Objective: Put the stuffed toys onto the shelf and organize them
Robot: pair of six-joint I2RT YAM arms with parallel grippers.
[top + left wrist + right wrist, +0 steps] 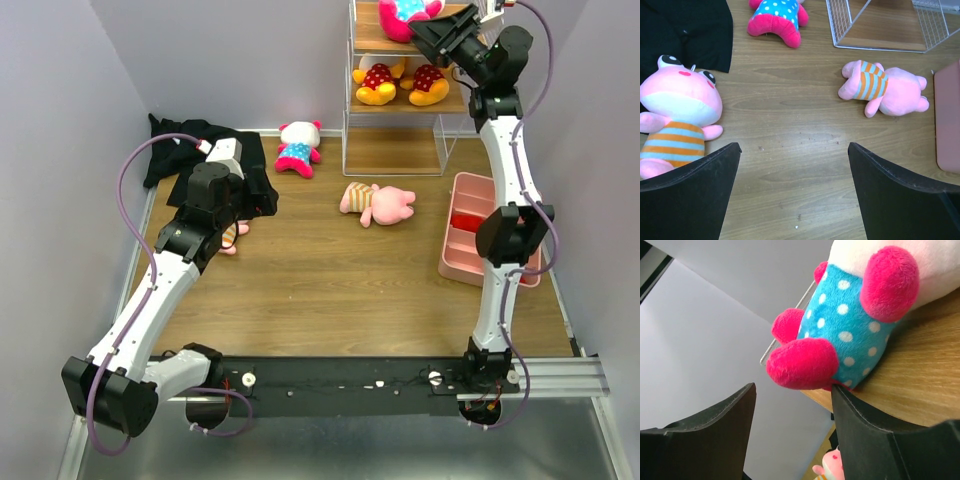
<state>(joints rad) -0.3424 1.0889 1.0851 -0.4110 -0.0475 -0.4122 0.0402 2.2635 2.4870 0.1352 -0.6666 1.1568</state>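
The shelf (395, 110) stands at the back right. A white-and-magenta toy in a blue dotted dress (405, 14) sits on its top board (910, 385), and two yellow toys (378, 82) (428, 84) sit on the middle board. My right gripper (432, 32) is open beside the top toy (850, 325), with one finger under the toy's edge. On the table lie a second white-and-magenta toy (298, 147) and a pink striped toy (378, 203). My left gripper (794, 150) is open and empty well above the table, with another pink striped toy (677, 115) to its left.
A black cloth (200, 160) lies at the back left. A pink plastic tray (480, 235) sits at the right edge, beside the right arm. Grey walls close in the table on three sides.
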